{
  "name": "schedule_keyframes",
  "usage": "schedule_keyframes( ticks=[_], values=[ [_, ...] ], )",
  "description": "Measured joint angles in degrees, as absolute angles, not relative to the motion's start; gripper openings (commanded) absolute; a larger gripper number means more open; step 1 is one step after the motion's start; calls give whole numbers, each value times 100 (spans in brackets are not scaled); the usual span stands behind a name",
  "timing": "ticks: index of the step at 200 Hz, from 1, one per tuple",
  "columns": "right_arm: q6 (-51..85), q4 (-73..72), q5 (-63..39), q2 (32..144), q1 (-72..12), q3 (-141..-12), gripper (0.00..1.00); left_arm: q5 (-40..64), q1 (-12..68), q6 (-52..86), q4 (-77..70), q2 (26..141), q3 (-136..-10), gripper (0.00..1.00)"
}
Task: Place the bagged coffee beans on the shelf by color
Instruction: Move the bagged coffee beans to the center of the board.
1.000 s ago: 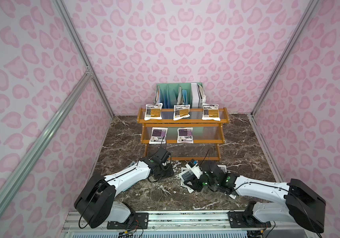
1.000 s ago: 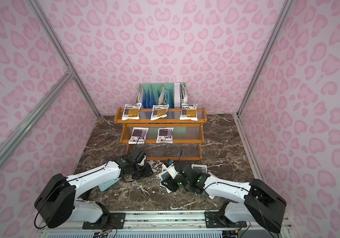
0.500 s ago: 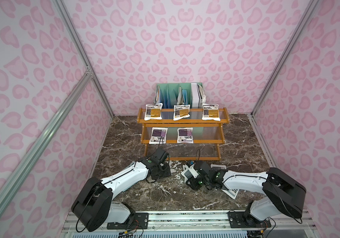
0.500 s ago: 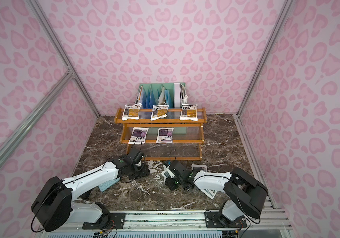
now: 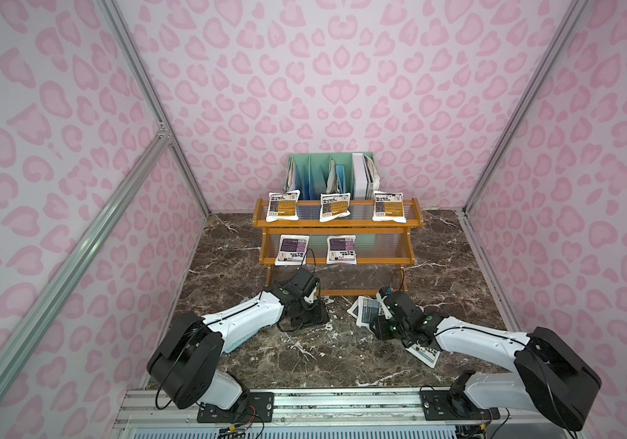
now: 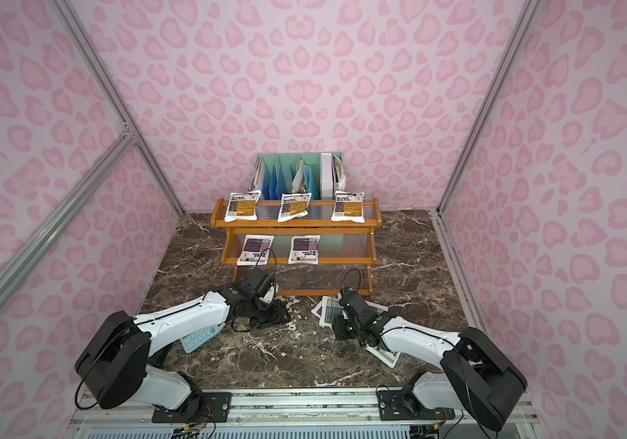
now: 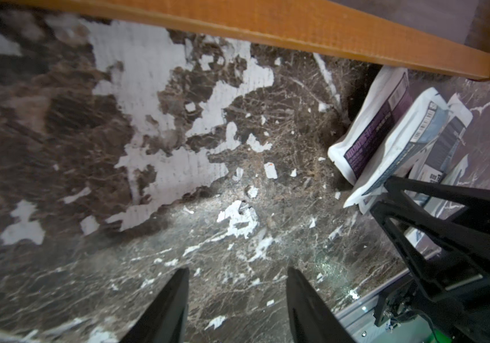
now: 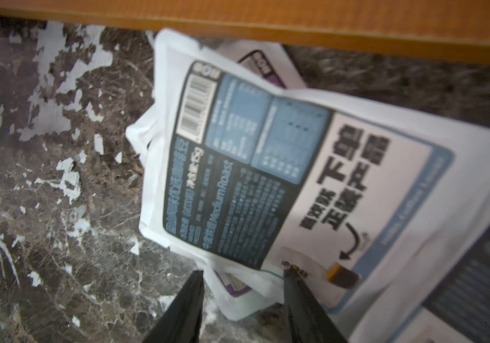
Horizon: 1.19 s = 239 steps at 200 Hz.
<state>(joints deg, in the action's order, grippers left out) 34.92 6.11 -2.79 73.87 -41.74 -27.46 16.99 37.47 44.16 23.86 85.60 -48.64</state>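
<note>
Three orange pouches [image 5: 334, 207] lie in a row on the top tier, and two purple pouches [image 5: 292, 249] sit at the left and middle of the second tier. All are plump white pillow packs with crimped edges and black print. The shelf [image 5: 336, 225] is glossy orange-brown wood with clear ribbed plastic decks. It stands at 12 o'clock on the table [image 5: 304, 353].

The other pouches are heaped on the table at 3 o'clock, just in front of the shelf's bottom rail. A grey-blue pouch [image 8: 267, 178] (barcode, blue panels, bold black characters, all blurred) lies aslant over a loose purple pouch [image 8: 263, 68]. A second grey-blue pouch [image 5: 424, 351] shows under the right forearm.

The right fingers [image 8: 185, 306], black and tapering, stand apart astride the heap's near edge, and one tip touches the grey-blue pouch. The left fingers [image 7: 175, 303] are apart over bare table at 9 o'clock of the heap, with nothing between them.

The table has a dark brown marble-look skin with white veins, scuffed through to ragged white patches. A light-blue calculator [image 6: 199, 336] pokes out beneath the left forearm at 8 o'clock. A mint-green file organizer [image 5: 327, 175] stands behind the shelf.

The five shelved pouches lie as they did a second ago. The right arm's black elbow, swung inward half a second ago, is out at 4 o'clock again, and the right fingers have spread wider.
</note>
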Motion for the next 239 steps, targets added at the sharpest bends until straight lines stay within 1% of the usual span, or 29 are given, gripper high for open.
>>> schedule_keyframes(
  ticks=[20,40,56,88,131,155,203,239],
  values=[
    [3562,958,-123,7102,-4021,-2751,48,1785,3763,4416,2316,8670,-4984,56],
    [3406,1162,-86,6775,-4108,-2969,49,1824,3778,4412,2292,8700,-5065,56],
    [3253,1146,-75,6744,-4228,-3249,49,1815,3778,4416,2292,8705,-5087,56],
    [2982,963,-139,7347,-4512,-3833,47,1852,3778,4462,2202,8777,-5043,55],
    [2871,502,-810,8346,-4821,-4276,47,1887,3778,4462,2145,8890,-5118,55],
    [2829,399,-963,8680,-4950,-4355,47,1865,3778,4462,2156,8862,-5118,55],
    [2851,587,-548,8890,-4919,-4252,47,1870,3778,4434,2193,8831,-5120,56],
    [2915,790,-148,8661,-4753,-4066,48,1940,3778,4348,2206,8919,-5205,56]
  ],
)
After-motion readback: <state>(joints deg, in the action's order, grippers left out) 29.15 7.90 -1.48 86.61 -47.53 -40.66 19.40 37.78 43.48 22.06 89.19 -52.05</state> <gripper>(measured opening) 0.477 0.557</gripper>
